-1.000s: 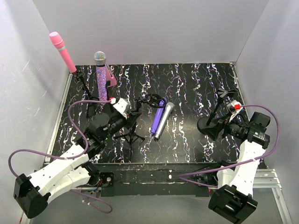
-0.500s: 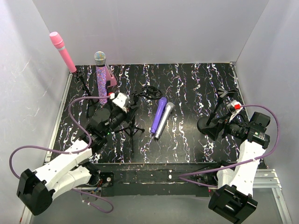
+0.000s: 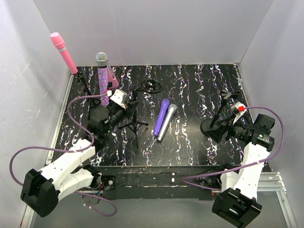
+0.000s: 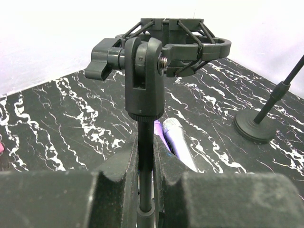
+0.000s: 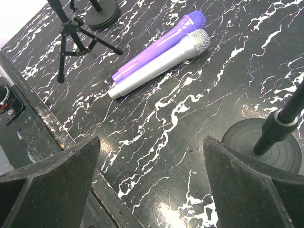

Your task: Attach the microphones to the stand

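My left gripper (image 3: 129,109) is shut on the pole of a black tripod stand (image 3: 136,127) and holds it near upright. The stand's empty shock-mount clip (image 3: 152,86) shows large in the left wrist view (image 4: 176,45), with the pole (image 4: 145,156) pinched between my pads. A plain purple microphone (image 3: 161,116) and a silver-grey microphone (image 3: 167,122) lie side by side mid-table, as the right wrist view shows (image 5: 161,46) (image 5: 159,64). A pink microphone (image 3: 64,52) and a glittery purple microphone (image 3: 102,78) stand clipped on stands at the back left. My right gripper (image 5: 152,185) is open and empty.
A round-base stand (image 3: 210,128) with an empty clip (image 3: 231,95) stands at the right, just in front of my right gripper (image 3: 227,129); its base shows in the right wrist view (image 5: 263,142). A pink wedge block (image 3: 113,80) sits behind the glittery microphone. White walls enclose the table.
My left gripper has swung the tripod stand from tilted toward upright; its clip head moved toward the back and its legs shifted away from the front edge. The right arm has not moved.
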You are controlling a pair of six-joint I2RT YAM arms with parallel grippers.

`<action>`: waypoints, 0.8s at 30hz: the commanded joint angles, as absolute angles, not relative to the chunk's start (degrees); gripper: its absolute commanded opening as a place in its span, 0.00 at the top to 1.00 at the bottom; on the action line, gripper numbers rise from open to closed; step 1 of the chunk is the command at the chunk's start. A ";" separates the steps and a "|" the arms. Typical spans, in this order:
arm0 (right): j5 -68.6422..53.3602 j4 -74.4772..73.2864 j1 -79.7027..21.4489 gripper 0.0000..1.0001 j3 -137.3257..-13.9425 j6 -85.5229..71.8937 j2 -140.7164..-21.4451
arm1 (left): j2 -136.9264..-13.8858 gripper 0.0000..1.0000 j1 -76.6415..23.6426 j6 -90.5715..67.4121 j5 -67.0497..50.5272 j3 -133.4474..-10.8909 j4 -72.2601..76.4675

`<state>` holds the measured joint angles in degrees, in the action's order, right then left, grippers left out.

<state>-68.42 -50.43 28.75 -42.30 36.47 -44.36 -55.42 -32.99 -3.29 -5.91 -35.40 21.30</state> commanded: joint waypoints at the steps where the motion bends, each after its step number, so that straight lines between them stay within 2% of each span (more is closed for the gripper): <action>1: -70.49 -49.92 28.65 0.04 -42.63 37.62 -44.47 | -54.14 1.00 -31.91 -6.50 -7.82 -31.21 28.91; 11: -70.58 -50.27 28.65 0.04 -42.80 38.05 -44.91 | -45.27 1.00 -31.64 -8.96 -7.12 -24.79 22.42; 24: -70.66 -50.36 28.65 0.04 -42.80 38.14 -44.74 | -41.13 0.76 -31.64 -11.60 -7.29 -25.05 15.03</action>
<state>-68.86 -50.46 28.75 -42.30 37.50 -44.99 -42.24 -31.68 -10.28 -6.76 -23.92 18.85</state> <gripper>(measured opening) 0.959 0.218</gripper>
